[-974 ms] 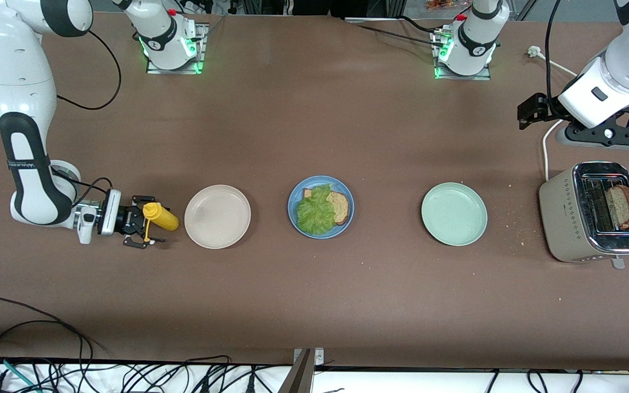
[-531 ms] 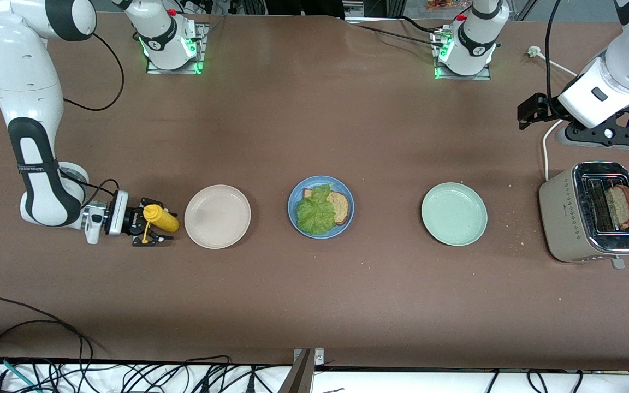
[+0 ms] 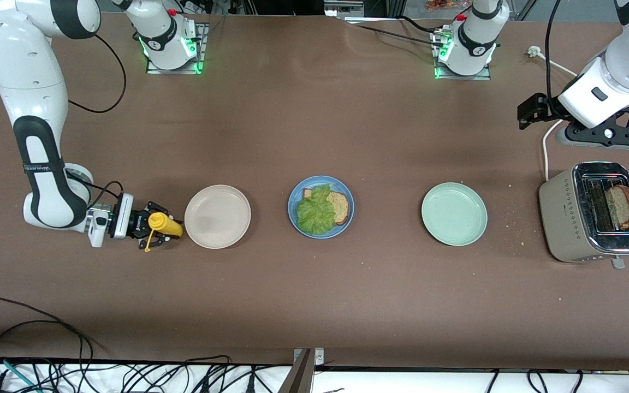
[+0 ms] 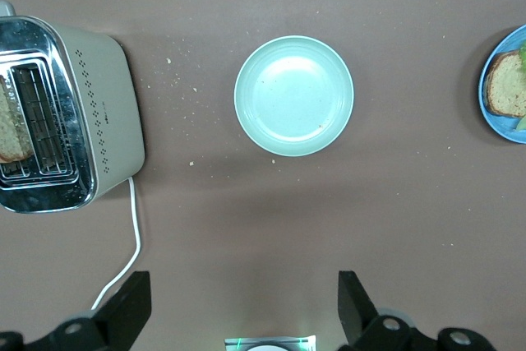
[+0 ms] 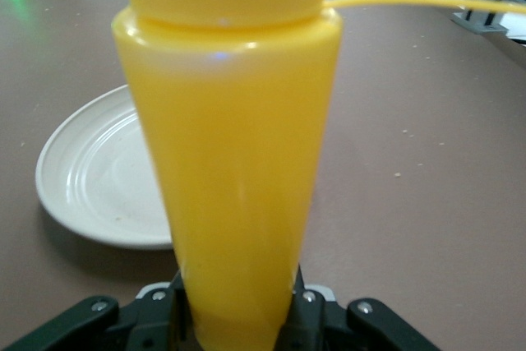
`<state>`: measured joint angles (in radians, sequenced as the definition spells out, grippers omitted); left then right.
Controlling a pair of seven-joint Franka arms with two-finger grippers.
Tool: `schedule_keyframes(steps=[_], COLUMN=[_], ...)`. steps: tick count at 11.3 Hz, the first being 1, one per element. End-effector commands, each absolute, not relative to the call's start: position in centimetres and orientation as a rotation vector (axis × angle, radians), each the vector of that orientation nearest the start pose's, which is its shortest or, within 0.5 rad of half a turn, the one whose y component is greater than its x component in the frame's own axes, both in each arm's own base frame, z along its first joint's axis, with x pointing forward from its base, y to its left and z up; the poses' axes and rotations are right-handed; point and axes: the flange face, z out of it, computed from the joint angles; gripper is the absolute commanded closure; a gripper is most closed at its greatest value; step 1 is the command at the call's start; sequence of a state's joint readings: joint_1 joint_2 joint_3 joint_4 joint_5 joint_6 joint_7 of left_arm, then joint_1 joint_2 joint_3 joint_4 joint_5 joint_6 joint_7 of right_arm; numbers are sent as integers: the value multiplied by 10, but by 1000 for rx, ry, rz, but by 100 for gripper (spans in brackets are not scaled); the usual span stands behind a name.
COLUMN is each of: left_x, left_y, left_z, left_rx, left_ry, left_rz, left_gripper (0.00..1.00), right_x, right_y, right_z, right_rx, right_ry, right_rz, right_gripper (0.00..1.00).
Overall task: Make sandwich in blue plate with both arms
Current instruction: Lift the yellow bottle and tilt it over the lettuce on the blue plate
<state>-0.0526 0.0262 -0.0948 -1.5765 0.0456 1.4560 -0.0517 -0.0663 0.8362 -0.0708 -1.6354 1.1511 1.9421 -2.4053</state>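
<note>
The right gripper [image 3: 149, 225] sits low at the table, just beside the beige plate [image 3: 217, 216] on its right-arm-end side, fingers pressed against the base of the yellow squeeze bottle [image 3: 164, 224]. Whether that grip is fully set I can't tell. The bottle's long axis points up from the table, cap end on top.

Next along from the beige plate comes the blue plate [image 3: 320, 207], carrying one bread slice [image 3: 339, 206] with a lettuce leaf [image 3: 314, 212] over most of it: a sandwich half built. Then the pale green plate [image 3: 454, 214], then the toaster [image 3: 592, 212] with a second slice [image 3: 622, 206] standing in its slot.

The left gripper [image 4: 243, 306] waits above, over the table near the toaster, fingers wide apart, holding nothing. That arm is clearly nearer the toaster slice.

The right wrist view alone shows the bottle seated between the fingers; the front view alone shows the whole row.
</note>
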Motion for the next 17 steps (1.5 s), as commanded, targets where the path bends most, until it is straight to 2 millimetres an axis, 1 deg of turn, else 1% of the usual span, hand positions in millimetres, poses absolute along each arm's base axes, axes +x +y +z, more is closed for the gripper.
schedule_keyframes(steps=[1,2,4,5,6,8,10,11,12,13,14,16,17], left_x=[545,545,545,545,545,545,545,545,545,545,545,545,545], left_y=[-74,-73,-73,-73,-74,-73,-73,-73,-73,-74,-73,-73,-73], left_z=[603,603,603,603,603,603,603,603,603,603,603,603,603], left_rx=[-3098,-3098,-3098,-3098,-3098,-3098,-3098,-3098,-3098,-3098,-3098,-3098,-3098], left_ry=[172,170,170,170,172,170,170,170,170,172,170,170,170], left_rz=[225,225,225,225,225,225,225,225,225,225,225,225,225], left_gripper=[0,0,0,0,0,0,0,0,0,0,0,0,0], right_x=[658,658,658,660,662,662,659,657,654,650,645,631,623], right_y=[-30,-31,-22,-10,6,36,67,87,112,139,171,230,255], right_z=[179,193,217,235,248,267,278,289,295,306,316,328,332], right_rx=[-1804,-1848,-1960,-2025,-2080,-2204,-2305,-2343,-2385,-2459,-2521,-2606,-2659], right_ry=[-1629,-1636,-1610,-1626,-1627,-1577,-1572,-1596,-1625,-1605,-1614,-1641,-1685], right_rz=[-713,-650,-503,-440,-372,-248,-121,-69,-8,42,84,136,166], right_gripper=[100,100,100,100,100,100,100,100,100,100,100,100,100])
